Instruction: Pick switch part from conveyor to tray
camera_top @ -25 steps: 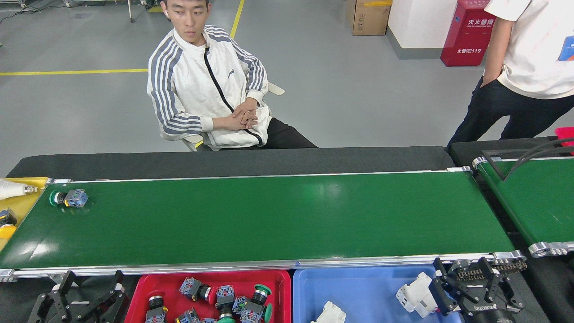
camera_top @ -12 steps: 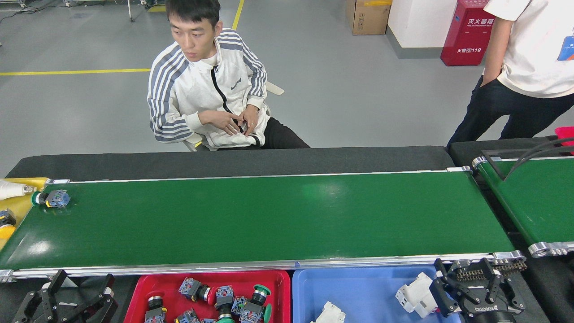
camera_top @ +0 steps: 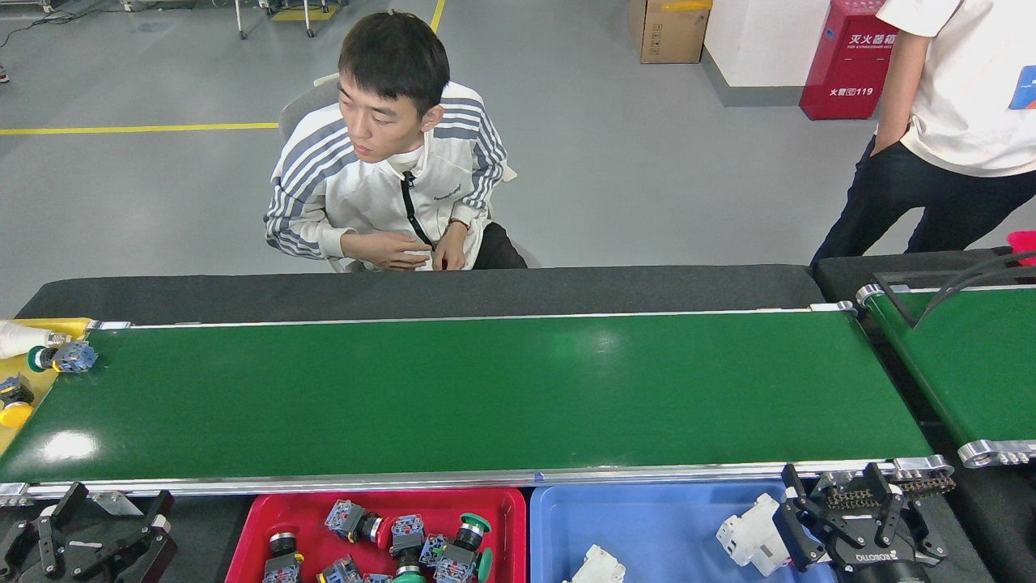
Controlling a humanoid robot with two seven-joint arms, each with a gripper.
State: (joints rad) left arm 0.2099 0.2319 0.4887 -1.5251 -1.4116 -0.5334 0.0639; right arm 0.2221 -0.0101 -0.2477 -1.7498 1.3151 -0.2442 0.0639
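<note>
A switch part (camera_top: 61, 357) with a green cap and blue body lies at the far left end of the conveyor (camera_top: 486, 389), right at the belt's edge. The rest of the belt carries nothing. Below the near rail sits a red tray (camera_top: 510, 506) holding several switch parts. My left gripper (camera_top: 105, 506) is at the bottom left below the rail, open and holding nothing, far from the part on the belt. My right gripper (camera_top: 838, 482) stands open at the bottom right beside the blue tray (camera_top: 647, 510), next to a white part (camera_top: 749, 530).
A yellow tray (camera_top: 36, 380) at the belt's left end holds a yellow-capped part (camera_top: 12, 405) and a white object (camera_top: 20, 338). A second green belt (camera_top: 971, 364) stands at right. A seated person (camera_top: 388, 194) is on the far side; another person (camera_top: 947, 121) stands at right.
The switch part has ridden left along the belt to its end. My left gripper has shifted left. The seated person leaned forward. My right gripper stayed put.
</note>
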